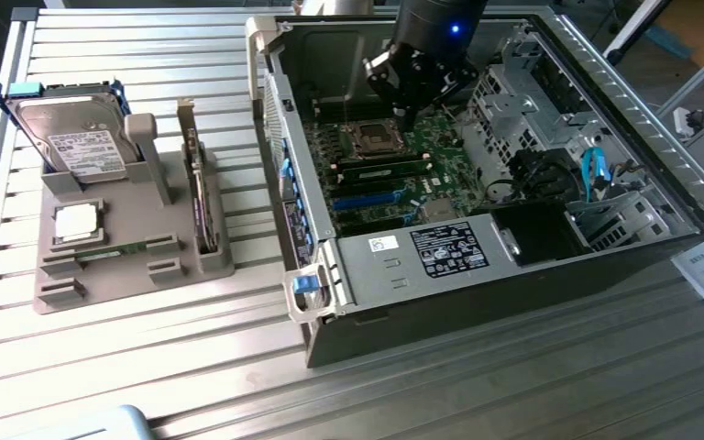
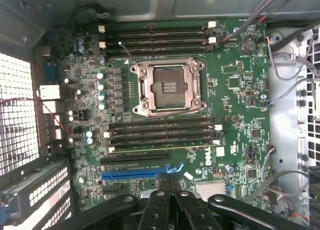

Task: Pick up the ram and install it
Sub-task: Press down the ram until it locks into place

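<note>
Gripper (image 1: 416,87) above motherboard (image 2: 240,109) inside open case (image 1: 597,92); jaws together, holding nothing; ram (image 1: 383,171) seated in slot beside CPU socket (image 2: 167,87); install appears done

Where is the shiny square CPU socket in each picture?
Exterior view: the CPU socket sits on the green motherboard inside the open computer case, just under the gripper.
Wrist view: the CPU socket sits mid-motherboard, between two banks of black memory slots.
Shared landmark: the blue expansion slot.
</note>
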`<action>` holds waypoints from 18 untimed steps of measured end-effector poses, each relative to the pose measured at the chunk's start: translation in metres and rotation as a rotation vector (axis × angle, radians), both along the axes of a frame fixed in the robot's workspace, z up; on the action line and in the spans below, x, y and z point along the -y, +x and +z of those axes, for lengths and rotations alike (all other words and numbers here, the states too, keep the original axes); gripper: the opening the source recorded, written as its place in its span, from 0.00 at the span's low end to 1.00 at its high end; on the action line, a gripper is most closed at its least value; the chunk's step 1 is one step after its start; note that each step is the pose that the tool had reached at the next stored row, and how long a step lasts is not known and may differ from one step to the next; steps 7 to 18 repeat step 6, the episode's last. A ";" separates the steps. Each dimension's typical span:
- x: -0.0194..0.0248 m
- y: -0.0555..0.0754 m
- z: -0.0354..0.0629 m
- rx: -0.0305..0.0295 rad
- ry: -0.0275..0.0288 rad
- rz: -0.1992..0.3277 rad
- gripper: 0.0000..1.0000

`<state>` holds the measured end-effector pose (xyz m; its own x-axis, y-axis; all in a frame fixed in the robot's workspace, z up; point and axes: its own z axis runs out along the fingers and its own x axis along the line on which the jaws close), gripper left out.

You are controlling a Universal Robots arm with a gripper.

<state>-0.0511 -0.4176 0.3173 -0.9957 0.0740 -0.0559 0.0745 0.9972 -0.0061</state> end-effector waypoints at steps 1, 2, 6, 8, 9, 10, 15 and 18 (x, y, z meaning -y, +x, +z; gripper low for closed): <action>0.0000 0.000 0.0000 0.0000 0.0000 -0.011 0.11; 0.0000 0.000 0.0000 0.0000 0.0000 -0.017 0.11; 0.0000 0.000 0.0000 0.0000 0.0000 -0.038 0.11; 0.0000 0.000 0.0000 0.0000 0.0000 -0.038 0.11; 0.0000 0.000 0.0000 0.0000 0.0000 -0.038 0.11; 0.0000 0.000 0.0000 0.0000 0.0000 -0.038 0.11; 0.0000 0.000 0.0000 0.0000 0.0000 -0.038 0.11; 0.0000 0.000 0.0000 0.0000 0.0000 -0.038 0.11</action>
